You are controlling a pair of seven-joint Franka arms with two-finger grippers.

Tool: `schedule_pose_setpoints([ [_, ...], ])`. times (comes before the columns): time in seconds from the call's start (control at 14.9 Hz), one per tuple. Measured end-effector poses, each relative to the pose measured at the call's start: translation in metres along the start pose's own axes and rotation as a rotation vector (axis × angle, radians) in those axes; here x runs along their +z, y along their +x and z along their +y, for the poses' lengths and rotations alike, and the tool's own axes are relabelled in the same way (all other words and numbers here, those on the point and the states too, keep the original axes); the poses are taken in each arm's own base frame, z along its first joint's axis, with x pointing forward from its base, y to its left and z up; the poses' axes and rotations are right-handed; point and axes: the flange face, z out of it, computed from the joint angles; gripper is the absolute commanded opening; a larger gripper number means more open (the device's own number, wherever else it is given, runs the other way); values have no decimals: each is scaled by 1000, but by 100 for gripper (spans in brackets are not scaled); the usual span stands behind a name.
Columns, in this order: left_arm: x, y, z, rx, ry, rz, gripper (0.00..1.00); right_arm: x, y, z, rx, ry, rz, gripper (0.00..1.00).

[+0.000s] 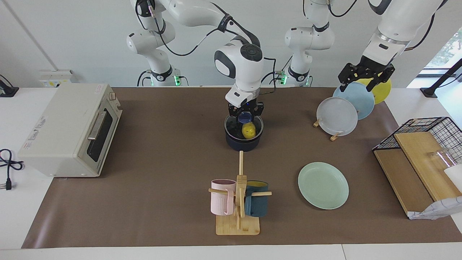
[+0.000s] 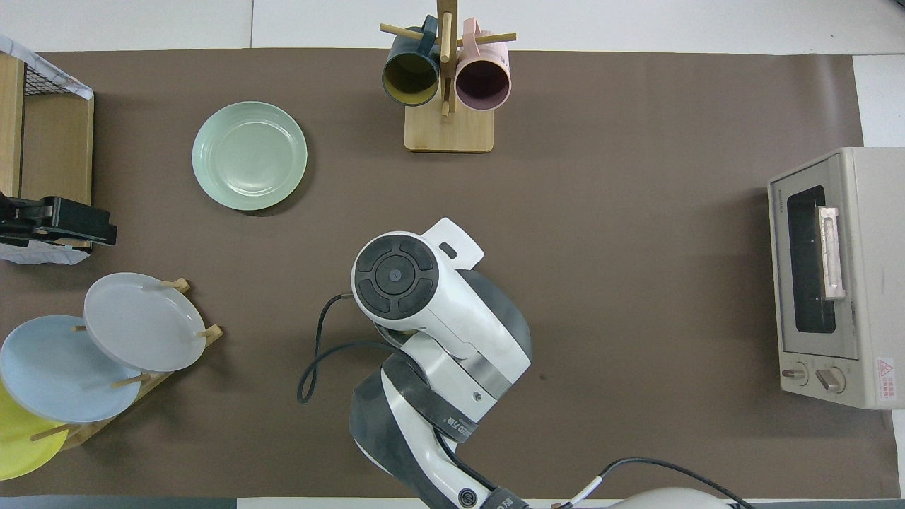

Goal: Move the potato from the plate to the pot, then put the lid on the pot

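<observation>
1. White walls are backing a white counter (image 1: 361, 252) that is carrying a long brown mat (image 1: 162, 151) under everything.
2. Midway along the mat, the small dark navy-blue saucepan (image 1: 242, 142) is sitting with the round clear glass lid (image 1: 231, 126) lying level on its rim; the lid's blue knob is sitting at its centre.
3. The right tool (image 1: 245, 116) is pointing straight down over that pot, its fingertips clenched on the blue knob.
4. The small glossy yellow potato (image 1: 248, 130) is lying inside the pot – showing through the glass.
5. In the overhead view the right arm's white wrist is hiding the pot, the lid and the potato.
6. The round pale mint-green plate (image 1: 323, 185) is lying flat on the mat, bare, farther from the robots than the pot and toward the left arm's end of the counter.
7. The left tool (image 1: 365, 74) is hanging in the air near the wooden rack of upright plates (image 1: 337, 116) – grey-white, light blue and yellow – with its fingers spread wide and nothing between them.
8. A cream toaster oven (image 1: 68, 130) is standing at the right arm's end.
9. A wooden mug tree (image 1: 238, 202) with a pink mug and a dark blue mug is standing farther from the robots than the pot.
10. A black wire basket on a wooden tray (image 1: 418, 159) is sitting at the left arm's end.
</observation>
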Motion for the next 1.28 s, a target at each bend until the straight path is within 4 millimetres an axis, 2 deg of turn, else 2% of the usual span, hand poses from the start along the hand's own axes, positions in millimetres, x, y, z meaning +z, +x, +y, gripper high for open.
schedule_pose_setpoints([
  [0.6, 24, 8, 0, -2, 1, -44, 100, 3, -1, 1, 1, -4, -5, 0],
  [1.28, 19, 5, 3, 3, 1, -37, 100, 4, 0, 1, 1, 5, 5, 0],
])
